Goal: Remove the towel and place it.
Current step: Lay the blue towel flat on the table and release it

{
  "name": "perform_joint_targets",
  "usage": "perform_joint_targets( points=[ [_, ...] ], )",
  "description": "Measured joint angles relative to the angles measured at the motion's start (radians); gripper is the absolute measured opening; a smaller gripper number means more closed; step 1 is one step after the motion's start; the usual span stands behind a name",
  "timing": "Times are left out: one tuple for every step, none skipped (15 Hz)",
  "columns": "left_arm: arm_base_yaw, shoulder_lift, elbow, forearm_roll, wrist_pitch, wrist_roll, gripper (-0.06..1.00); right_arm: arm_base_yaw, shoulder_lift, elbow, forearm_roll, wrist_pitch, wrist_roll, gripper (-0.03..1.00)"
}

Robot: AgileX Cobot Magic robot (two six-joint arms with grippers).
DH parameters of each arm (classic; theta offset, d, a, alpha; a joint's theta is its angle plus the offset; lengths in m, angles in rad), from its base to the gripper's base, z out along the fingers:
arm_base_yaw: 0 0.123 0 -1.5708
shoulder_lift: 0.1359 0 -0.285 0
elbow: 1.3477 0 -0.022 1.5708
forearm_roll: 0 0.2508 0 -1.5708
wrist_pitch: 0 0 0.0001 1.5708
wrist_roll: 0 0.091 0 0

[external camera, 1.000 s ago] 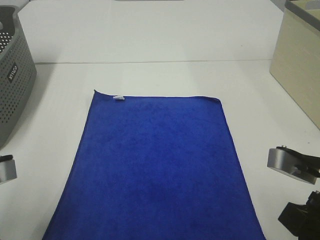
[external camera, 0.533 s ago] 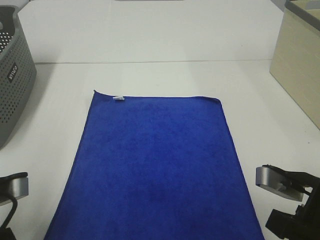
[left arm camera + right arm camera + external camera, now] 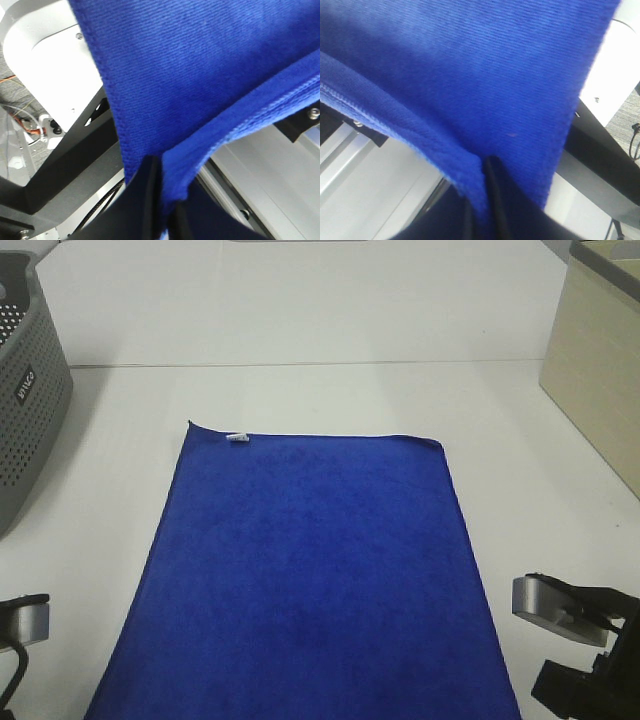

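The left hand [image 3: 161,172] is clenched on the towel [image 3: 310,570], its dark fingers [image 3: 145,200] pinching the blue cloth where the hemmed edges meet. The right hand [image 3: 487,167] grips the towel in the same way at another hemmed edge. The towel lies spread flat on the white surface [image 3: 300,320], its near end running out of the high view. Its white tag [image 3: 237,436] sits on the far short edge. A grey basket [image 3: 25,410] stands at the far left and a beige box [image 3: 600,390] at the far right, both apart from the towel.
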Motion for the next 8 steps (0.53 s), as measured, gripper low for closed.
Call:
perform_joint_targets(
  points=[
    [0.000, 0.000, 0.000, 0.000, 0.000, 0.000, 0.09, -0.001, 0.000, 0.000, -0.007, 0.000, 0.000, 0.09],
    [0.001, 0.000, 0.000, 0.000, 0.001, -0.001, 0.10, -0.002, 0.000, 0.000, -0.009, 0.000, 0.000, 0.09],
    [0.004, 0.000, 0.000, 0.001, 0.001, -0.001, 0.13, -0.003, 0.000, 0.000, -0.014, 0.000, 0.000, 0.09],
    [0.004, 0.000, 0.000, 0.003, 0.001, -0.003, 0.16, -0.003, 0.000, 0.000, -0.026, 0.000, 0.000, 0.10],
    [0.004, 0.000, 0.000, 0.003, 0.002, -0.004, 0.22, -0.003, 0.000, 0.000, -0.032, 0.000, 0.000, 0.13],
    [0.004, 0.000, 0.000, 0.003, 0.002, -0.004, 0.26, -0.003, 0.000, 0.000, -0.038, 0.000, 0.000, 0.16],
    [0.004, 0.000, 0.000, 0.002, 0.004, -0.004, 0.29, -0.004, 0.000, 0.000, -0.045, 0.000, 0.000, 0.19],
    [0.004, 0.000, 0.000, 0.001, 0.005, -0.004, 0.32, -0.005, 0.000, 0.000, -0.053, 0.000, 0.000, 0.25]
  ],
)
